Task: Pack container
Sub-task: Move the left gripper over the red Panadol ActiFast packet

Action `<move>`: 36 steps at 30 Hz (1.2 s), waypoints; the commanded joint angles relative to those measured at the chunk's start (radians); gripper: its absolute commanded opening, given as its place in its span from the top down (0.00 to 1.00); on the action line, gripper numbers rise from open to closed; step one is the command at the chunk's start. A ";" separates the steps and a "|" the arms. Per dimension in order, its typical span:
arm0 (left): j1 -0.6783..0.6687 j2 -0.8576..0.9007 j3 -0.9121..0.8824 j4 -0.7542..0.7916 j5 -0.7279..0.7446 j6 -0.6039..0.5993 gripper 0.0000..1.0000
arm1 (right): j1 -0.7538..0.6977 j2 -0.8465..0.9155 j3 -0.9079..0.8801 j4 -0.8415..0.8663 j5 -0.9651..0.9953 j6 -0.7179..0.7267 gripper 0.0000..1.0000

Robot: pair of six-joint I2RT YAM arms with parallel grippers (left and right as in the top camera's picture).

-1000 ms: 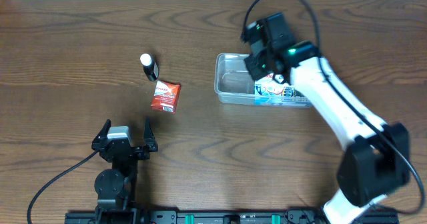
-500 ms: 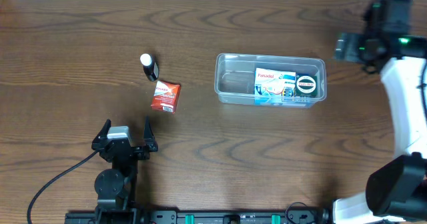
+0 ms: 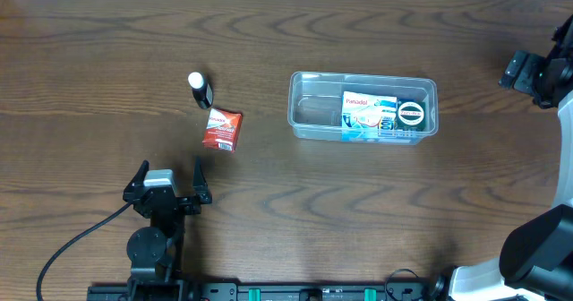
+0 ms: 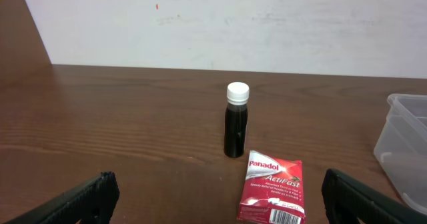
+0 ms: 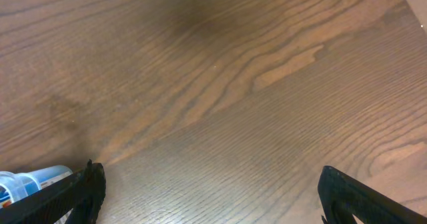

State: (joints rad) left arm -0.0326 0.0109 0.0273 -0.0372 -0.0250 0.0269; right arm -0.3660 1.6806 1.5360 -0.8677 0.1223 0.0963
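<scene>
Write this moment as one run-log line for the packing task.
container: blue Panadol box, round tin inside | on table: red Panadol packet, dark bottle | left gripper: open, empty | right gripper: open, empty

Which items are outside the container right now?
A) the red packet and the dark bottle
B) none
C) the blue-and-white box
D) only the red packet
A: the red packet and the dark bottle both sit left of the container, apart from it, while it holds the blue-and-white box and a round black-topped tin.
</scene>
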 commanded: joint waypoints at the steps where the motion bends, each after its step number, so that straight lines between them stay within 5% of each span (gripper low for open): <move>1: 0.007 0.000 -0.023 -0.032 -0.013 0.007 0.02 | -0.006 0.002 -0.003 -0.001 0.002 0.011 0.01; 14: 0.007 0.000 -0.018 0.056 0.022 0.006 0.02 | -0.007 0.002 -0.003 -0.001 0.002 0.011 0.01; 21: 0.007 0.097 0.145 -0.024 0.082 0.006 0.02 | -0.007 0.002 -0.003 -0.001 0.002 0.011 0.01; 27: 0.007 0.456 0.496 -0.192 0.082 0.006 0.02 | -0.007 0.002 -0.003 -0.002 0.002 0.011 0.01; 36: 0.007 1.231 1.011 -0.555 0.145 0.006 0.02 | -0.007 0.002 -0.003 -0.002 0.002 0.011 0.01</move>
State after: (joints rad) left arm -0.0326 1.0893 0.9588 -0.5747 0.0834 0.0269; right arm -0.3660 1.6806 1.5345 -0.8703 0.1207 0.0967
